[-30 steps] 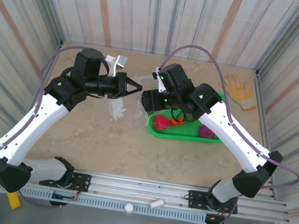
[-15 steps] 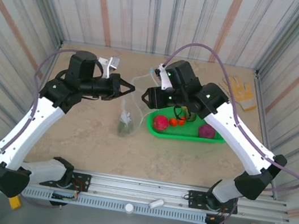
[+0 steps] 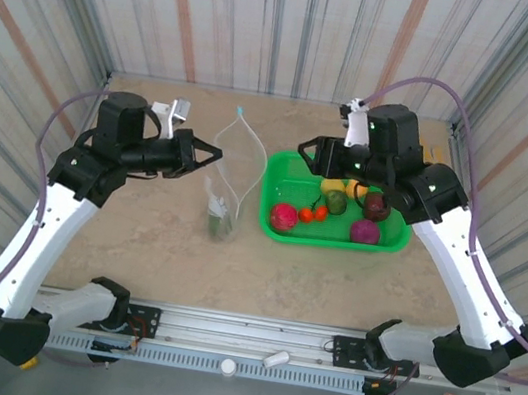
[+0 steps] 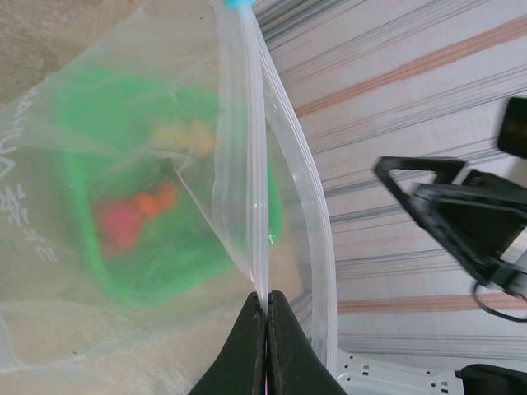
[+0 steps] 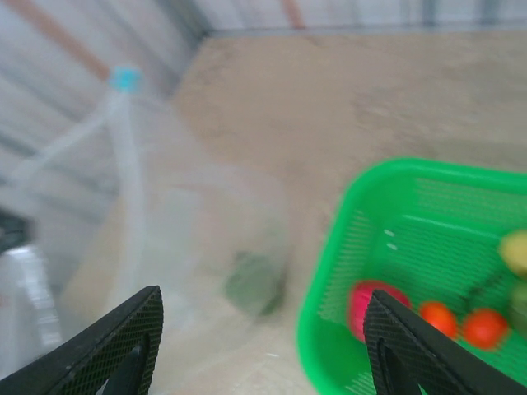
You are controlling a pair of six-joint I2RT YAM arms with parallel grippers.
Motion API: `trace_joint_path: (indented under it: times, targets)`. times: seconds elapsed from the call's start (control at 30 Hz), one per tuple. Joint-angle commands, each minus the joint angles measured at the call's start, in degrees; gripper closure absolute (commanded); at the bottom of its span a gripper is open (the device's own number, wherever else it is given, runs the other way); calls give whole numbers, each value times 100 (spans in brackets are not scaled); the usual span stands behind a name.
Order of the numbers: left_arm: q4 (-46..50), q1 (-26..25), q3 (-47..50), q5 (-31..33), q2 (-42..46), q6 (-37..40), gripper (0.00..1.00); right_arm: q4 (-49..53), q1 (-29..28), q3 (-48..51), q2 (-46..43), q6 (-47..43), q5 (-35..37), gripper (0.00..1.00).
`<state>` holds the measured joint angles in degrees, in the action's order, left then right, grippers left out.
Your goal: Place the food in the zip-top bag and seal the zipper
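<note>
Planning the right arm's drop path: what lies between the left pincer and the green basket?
The zip-top bag, its mouth gaping, rim pinched in the left pincer; beyond it the green basket. The top view shows this.

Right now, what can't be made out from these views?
- Green piece inside the zip-top bag: too small in top view, blurred in right wrist view; which food is unclear.
- Slider tab: cut off by the top edge, left wrist view.
- Food in the basket: smeared behind bag plastic, left wrist view.
</note>
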<state>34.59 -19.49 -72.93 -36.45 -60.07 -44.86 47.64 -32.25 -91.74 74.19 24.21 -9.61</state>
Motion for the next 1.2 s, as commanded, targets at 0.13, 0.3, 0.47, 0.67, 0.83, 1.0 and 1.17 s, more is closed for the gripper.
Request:
trace_joint_path:
  times: [0.13,0.3,0.47,0.67,0.83,1.0,1.17]
  targets:
    - [28,85,180,-158,190,142,100,-128,582,1493,204,61,1207,31]
    - [-40,84,374,-34,300,229,100,-384,781,2134,471,133,1722,31]
    - [-49,83,517,-47,332,309,100,-317,1034,2486,907,459,1996,24]
    - [-145,93,736,16,428,353,100,-436,1350,2998,924,648,1889,16]
    - [-114,91,742,2,408,425,100,-645,1579,3309,1060,776,1767,13]
    - [-162,94,857,15,470,391,100,-613,1621,3455,1240,908,2088,1]
    - [-213,94,956,24,485,357,100,-783,1625,3685,1141,921,2165,0]
